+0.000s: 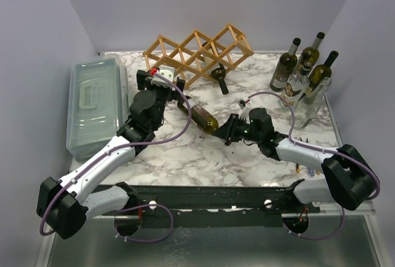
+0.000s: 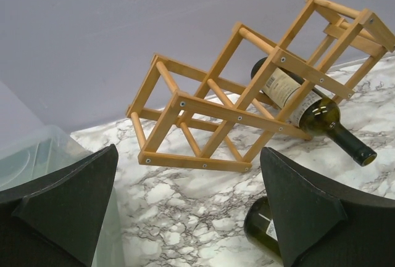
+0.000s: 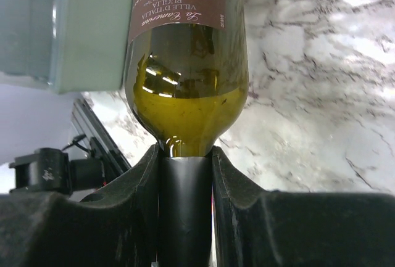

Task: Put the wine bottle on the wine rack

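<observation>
Had the right gripper point(image 3: 185, 168) clamped hard on the neck of the wine bottle point(image 1: 202, 116), pads pressed on the black capsule point(image 3: 184, 205). Found that bottle held sideways mid-scene over the marble table point(image 1: 185, 156), nearer than the wine rack point(image 1: 197, 51), base pointing far-left. Had the left gripper point(image 2: 188, 156) spread wide and empty, hovering near the bottle's base, facing the rack. Spotted a second bottle point(image 2: 308, 110) lodged in a right-hand cell.

Judged the bottle heavy, rigid, slick glass, breakable if dropped. Reckoned a neck-only hold prone to sagging or twisting. Fancied a second grip around the body at the paper label point(image 3: 185, 2), for better friction and balance.
</observation>
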